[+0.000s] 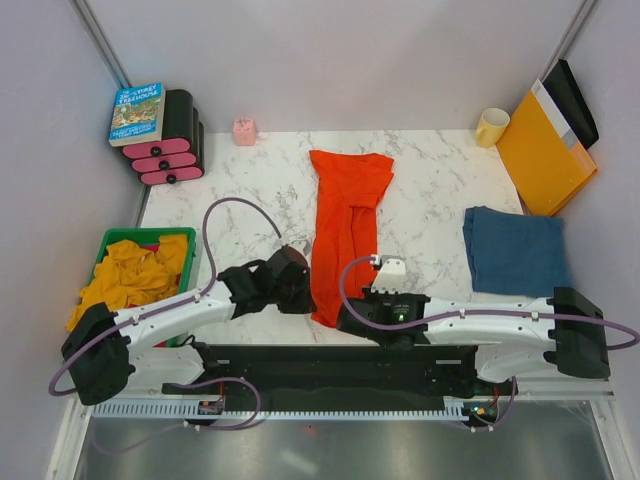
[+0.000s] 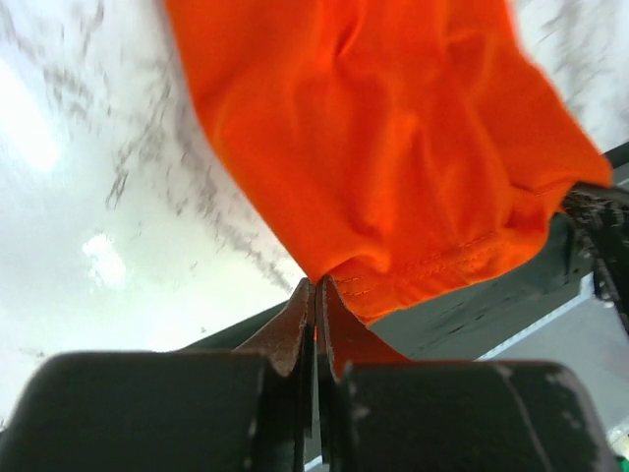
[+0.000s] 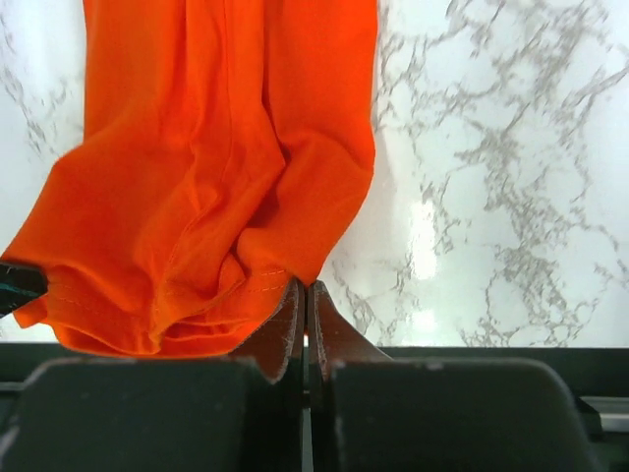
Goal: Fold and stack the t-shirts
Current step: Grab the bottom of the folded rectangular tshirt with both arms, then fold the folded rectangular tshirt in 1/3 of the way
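Left pincer (image 2: 316,285) and right pincer (image 3: 303,285) grip orange t-shirt (image 1: 345,220); book (image 1: 137,113) title illegible.

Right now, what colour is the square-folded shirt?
Denim blue; the square-folded shirt shows in the top external view.

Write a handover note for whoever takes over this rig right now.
Left gripper: shut, pinching the near hem of the orange t-shirt.
Right gripper: shut on the same hem, at its other corner.
Orange t-shirt: folded into a long narrow strip mid-table, its near end at the table edge.
Blue t-shirt: folded to a rough square on the right, clear of both arms.
Done: blue folded, orange folded lengthwise.
To do: fold orange crosswise, then stack the two.
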Robot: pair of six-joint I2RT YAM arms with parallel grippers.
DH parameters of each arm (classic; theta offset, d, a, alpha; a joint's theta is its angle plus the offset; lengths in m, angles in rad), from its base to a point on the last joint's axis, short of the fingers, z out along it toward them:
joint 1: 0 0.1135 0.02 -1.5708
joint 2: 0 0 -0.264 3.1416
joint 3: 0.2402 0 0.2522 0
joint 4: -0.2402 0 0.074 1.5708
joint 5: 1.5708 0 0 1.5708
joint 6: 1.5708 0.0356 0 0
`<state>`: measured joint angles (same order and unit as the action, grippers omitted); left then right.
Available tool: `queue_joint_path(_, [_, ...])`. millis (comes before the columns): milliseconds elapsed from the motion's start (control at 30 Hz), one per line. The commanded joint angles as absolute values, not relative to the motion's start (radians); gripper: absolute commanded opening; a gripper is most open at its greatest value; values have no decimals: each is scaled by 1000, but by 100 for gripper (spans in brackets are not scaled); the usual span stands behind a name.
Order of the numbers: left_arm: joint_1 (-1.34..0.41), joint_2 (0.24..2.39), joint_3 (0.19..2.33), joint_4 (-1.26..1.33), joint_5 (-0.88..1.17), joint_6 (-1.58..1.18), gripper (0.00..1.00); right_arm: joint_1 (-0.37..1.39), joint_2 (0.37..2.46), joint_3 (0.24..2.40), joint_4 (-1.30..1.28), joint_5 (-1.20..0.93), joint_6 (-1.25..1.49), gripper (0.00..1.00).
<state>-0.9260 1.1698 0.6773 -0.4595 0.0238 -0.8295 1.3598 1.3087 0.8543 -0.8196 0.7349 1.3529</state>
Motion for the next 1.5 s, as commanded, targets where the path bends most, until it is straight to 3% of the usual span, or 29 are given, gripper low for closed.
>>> queue_joint_path(0, [-927, 1206, 804, -477, -66, -758, 2, 1283, 1275, 920, -851, 816, 1279, 0])
queue_joint_path(267, [-827, 1353, 995, -489, -109, -664, 2, 1080, 1307, 959, -717, 784, 1060, 0])
queue_joint_path(600, [-571, 1621, 1216, -479, -60, -555, 2, 784, 1511, 1069, -493, 675, 799, 0])
queue_joint_path(1000, [-512, 1923, 1570, -529, -5, -522, 2, 648, 1776, 1268, -417, 601, 700, 0])
queue_joint_path(1467, [-463, 2134, 1788, -564, 92, -511, 2, 575, 1989, 1471, -411, 552, 644, 0])
